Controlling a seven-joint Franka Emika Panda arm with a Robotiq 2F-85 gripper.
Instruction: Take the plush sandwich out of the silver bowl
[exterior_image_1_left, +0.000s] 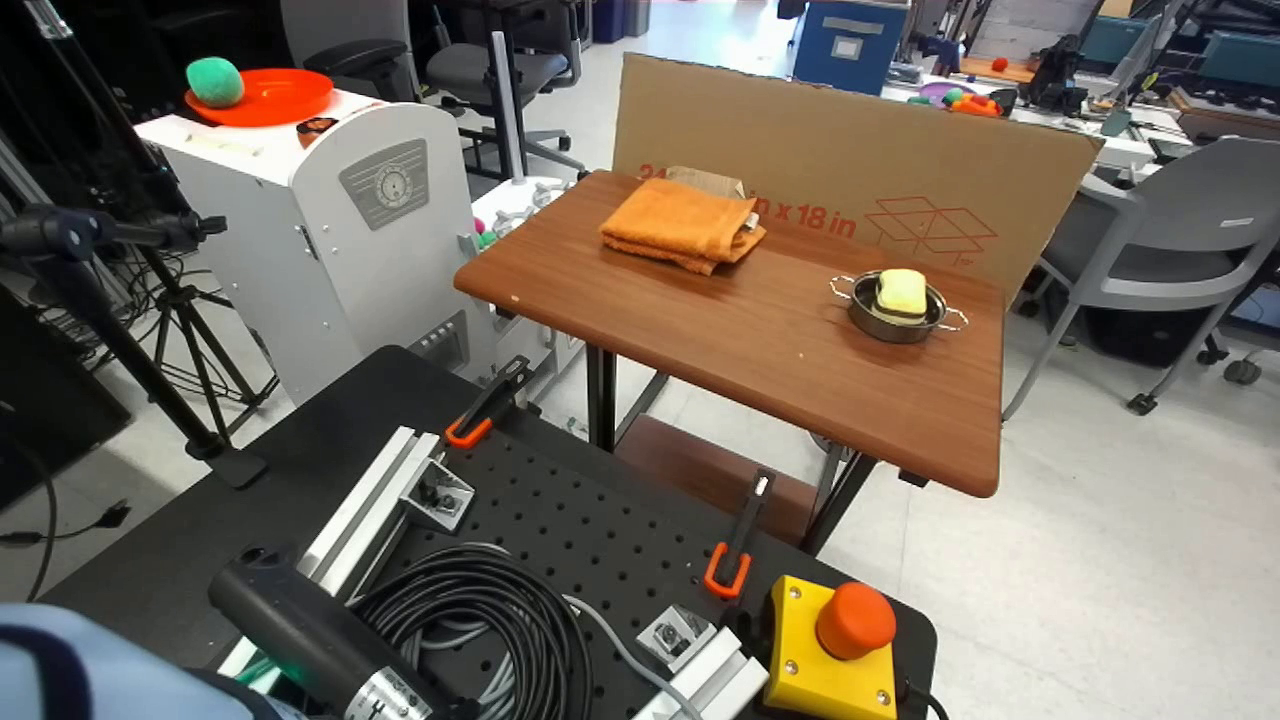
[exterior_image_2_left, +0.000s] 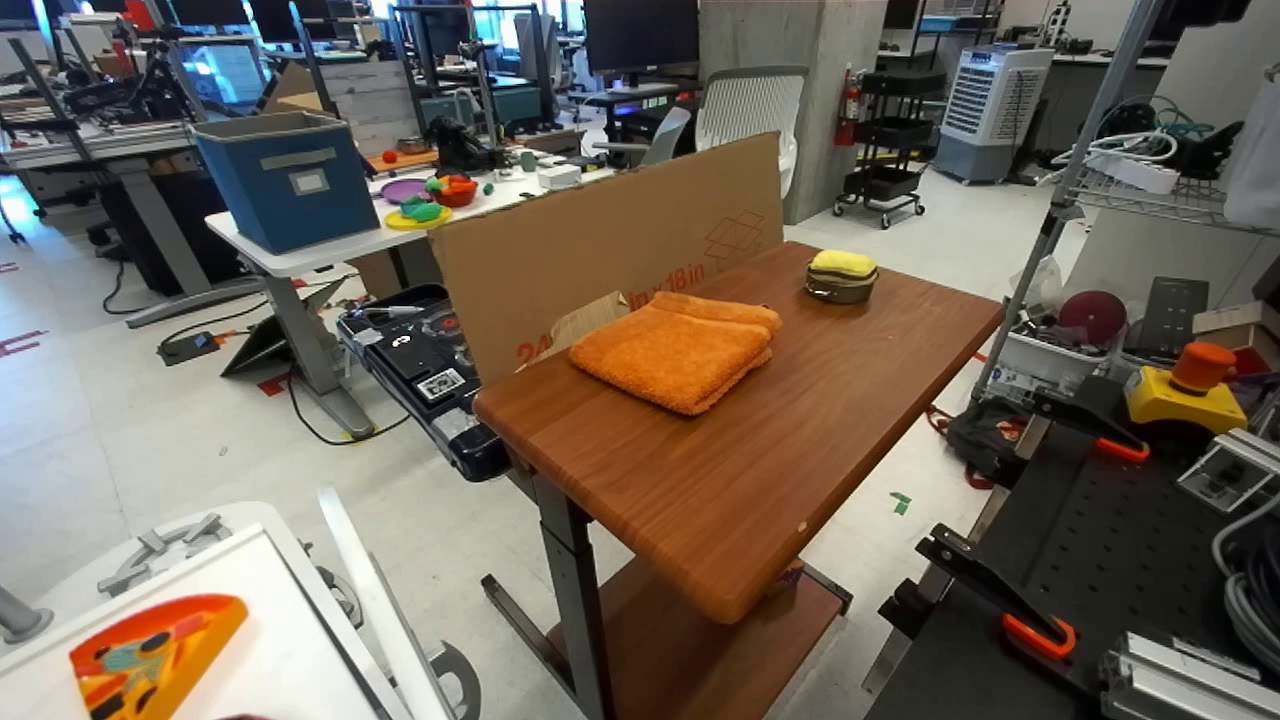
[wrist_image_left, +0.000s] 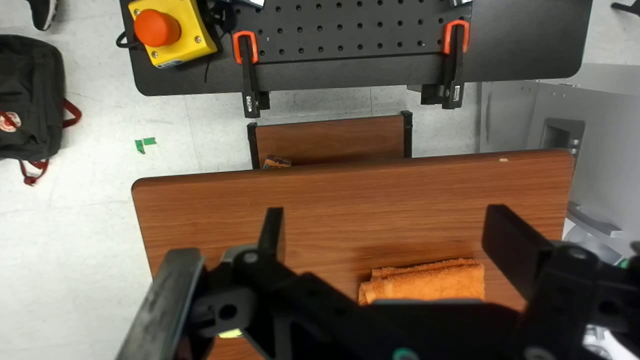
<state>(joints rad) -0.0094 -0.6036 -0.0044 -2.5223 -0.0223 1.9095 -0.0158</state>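
Note:
The plush sandwich is a pale yellow soft lump. It sits in the silver bowl, a small round metal bowl with two wire handles, and sticks up above the rim. Both also show in an exterior view, the sandwich on top and the bowl under it. In the wrist view only a yellow sliver of the sandwich shows past the gripper's linkage; the bowl is hidden there. My gripper is open and empty, high above the table. It is not in view in either exterior view.
A folded orange cloth lies on the brown wooden table, to one side of the bowl. A cardboard panel stands along the table's far edge. A black pegboard bench holds clamps, cables and a yellow stop-button box.

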